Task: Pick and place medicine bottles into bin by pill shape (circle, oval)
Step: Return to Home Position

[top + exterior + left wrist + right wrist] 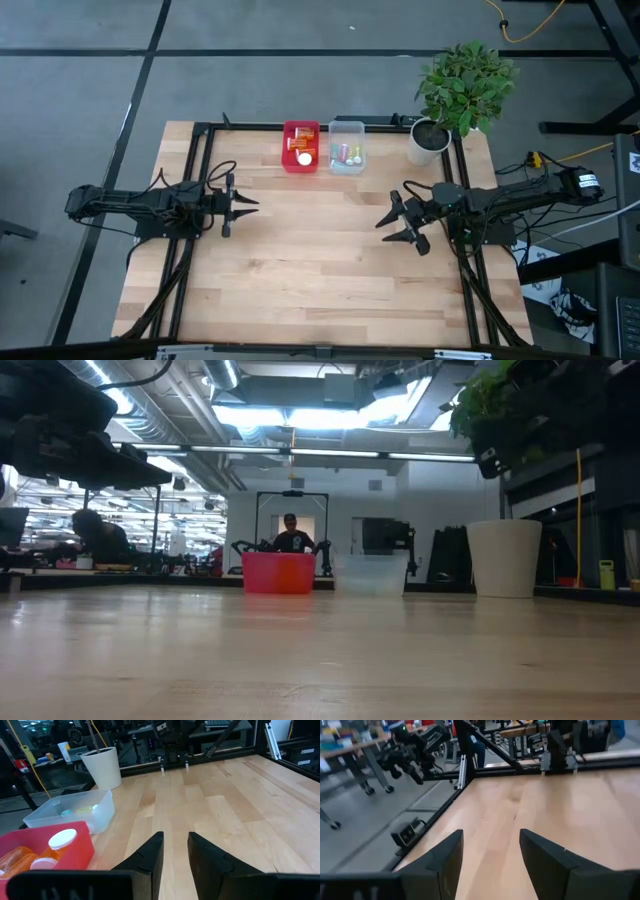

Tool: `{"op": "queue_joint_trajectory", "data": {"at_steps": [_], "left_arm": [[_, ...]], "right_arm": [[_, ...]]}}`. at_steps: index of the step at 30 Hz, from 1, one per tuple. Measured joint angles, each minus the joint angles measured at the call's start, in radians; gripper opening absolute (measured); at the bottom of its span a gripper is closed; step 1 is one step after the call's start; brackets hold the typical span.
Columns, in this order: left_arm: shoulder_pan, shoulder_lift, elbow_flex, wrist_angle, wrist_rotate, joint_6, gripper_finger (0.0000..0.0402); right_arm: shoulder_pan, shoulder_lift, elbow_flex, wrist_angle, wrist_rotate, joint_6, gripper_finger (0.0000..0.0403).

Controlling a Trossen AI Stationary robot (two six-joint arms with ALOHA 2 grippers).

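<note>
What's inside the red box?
Orange medicine bottles with white caps lie inside the red bin. At least two show. The bin's wall and the picture's edge hide any others, so the full count cannot be told.

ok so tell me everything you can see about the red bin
The red bin is a small rectangular open-topped tub of opaque red, plastic by the look of it. It stands upright on the wooden table at its far edge, near the middle. Inside it are orange bottles with white caps; how many cannot be told. The clear bin stands close beside it on the right arm's side, with a narrow gap between them. Nothing else touches it.
</note>
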Motion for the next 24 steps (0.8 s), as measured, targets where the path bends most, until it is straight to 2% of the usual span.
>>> {"op": "queue_joint_trajectory", "data": {"at_steps": [5, 17, 24], "left_arm": [[0.000, 0.000, 0.000, 0.000, 0.000, 0.000, 0.0082], [0.000, 0.000, 0.000, 0.000, 0.000, 0.000, 0.0082], [0.000, 0.000, 0.000, 0.000, 0.000, 0.000, 0.0082]], "right_arm": [[0.000, 0.000, 0.000, 0.000, 0.000, 0.072, 0.0197], [0.014, -0.005, 0.000, 0.000, 0.005, 0.072, 0.0197], [0.030, -0.173, 0.000, -0.144, 0.001, 0.072, 0.0197]]}}
